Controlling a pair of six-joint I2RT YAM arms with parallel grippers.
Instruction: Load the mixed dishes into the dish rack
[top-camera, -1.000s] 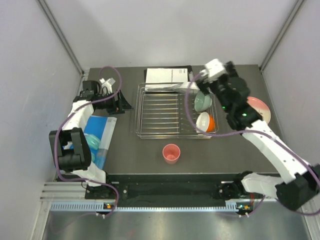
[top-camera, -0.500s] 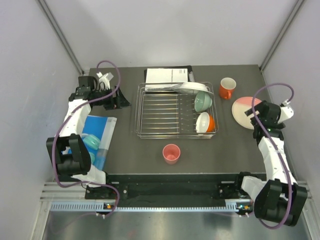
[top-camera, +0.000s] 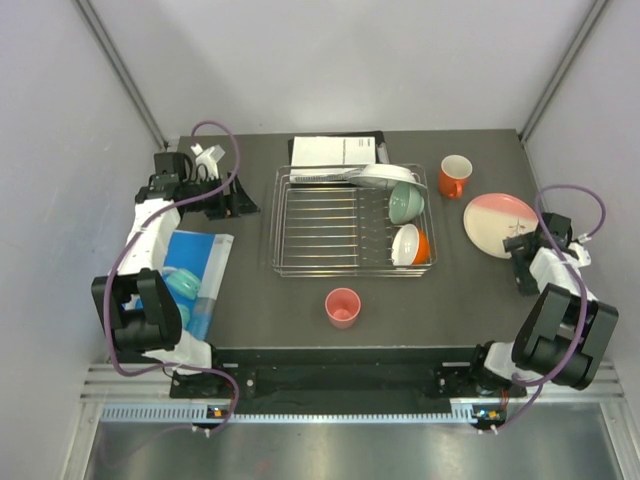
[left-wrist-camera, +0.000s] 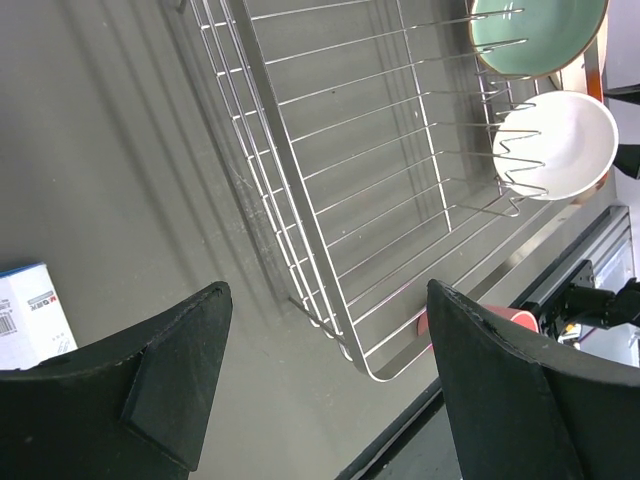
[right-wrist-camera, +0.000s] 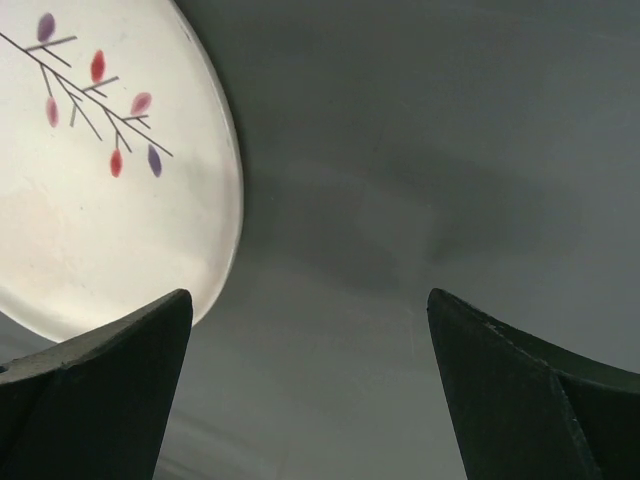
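The silver wire dish rack (top-camera: 330, 228) stands mid-table. In its right side stand a white plate (top-camera: 385, 177), a mint-green bowl (top-camera: 405, 204) and an orange-outside bowl (top-camera: 411, 245). An orange mug (top-camera: 455, 176) and a pale pink plate (top-camera: 500, 224) sit right of the rack. A small pink cup (top-camera: 343, 307) sits in front of it. My left gripper (top-camera: 236, 203) is open and empty, left of the rack (left-wrist-camera: 300, 200). My right gripper (top-camera: 520, 250) is open and empty, low at the plate's near right edge (right-wrist-camera: 100, 180).
A blue sheet (top-camera: 198, 262) with teal pieces (top-camera: 180, 285) lies at the left. White printed paper on a black board (top-camera: 335, 150) lies behind the rack. Grey walls close in left, right and back.
My right arm has swung away from the rack's back right corner and folded down at the table's right edge beside the pink plate. The left arm has barely moved.
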